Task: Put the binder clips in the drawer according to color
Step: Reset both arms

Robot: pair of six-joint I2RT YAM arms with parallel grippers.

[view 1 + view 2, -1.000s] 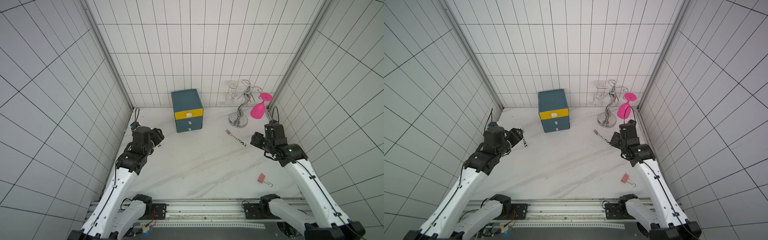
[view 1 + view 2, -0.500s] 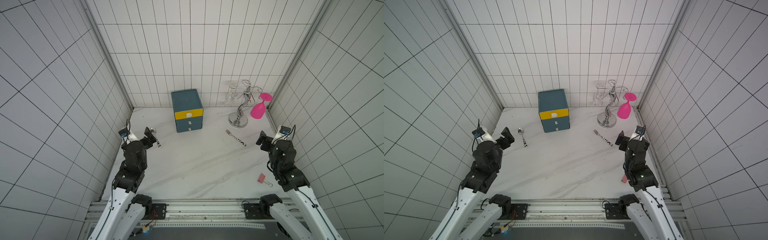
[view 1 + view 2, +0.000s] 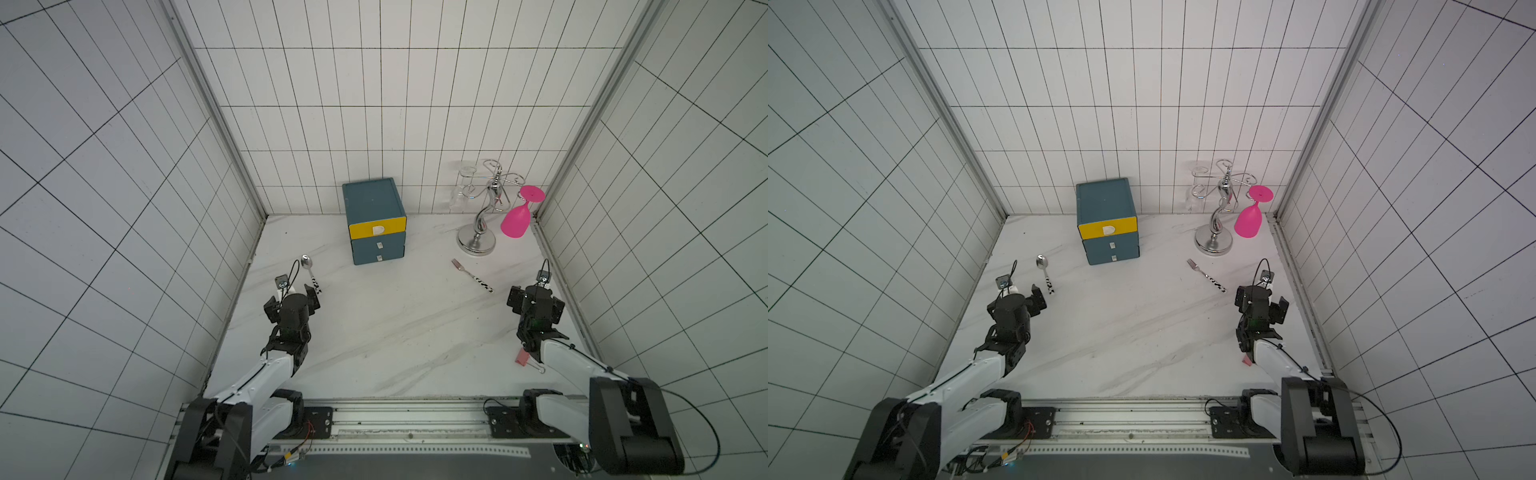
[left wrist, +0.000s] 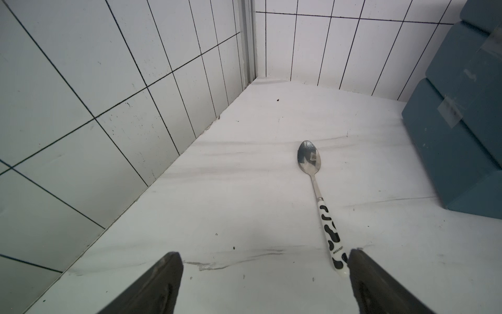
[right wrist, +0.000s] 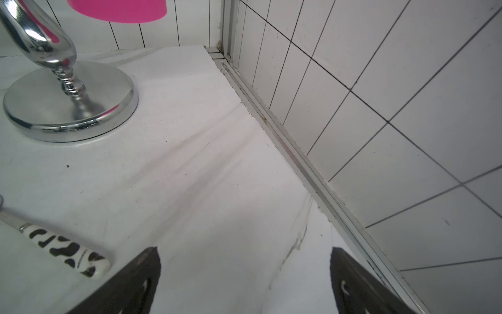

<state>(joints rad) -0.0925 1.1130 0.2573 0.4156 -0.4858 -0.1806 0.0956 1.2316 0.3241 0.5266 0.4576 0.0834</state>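
One salmon-pink binder clip lies near the table's front right; my right forearm hides part of it in a top view. The teal drawer unit with a yellow top drawer stands at the back wall, all drawers shut; its side shows in the left wrist view. My left gripper hangs open over bare table at the left. My right gripper is open and empty by the right wall, past the clip.
A cow-print spoon lies just ahead of the left gripper, its handle end beside one finger. A matching fork lies left of the right gripper. A chrome glass rack holds a pink goblet at the back right.
Both arms have drawn back toward the front rail and settled low. Both grippers have opened wider. The right forearm now covers part of the pink clip.
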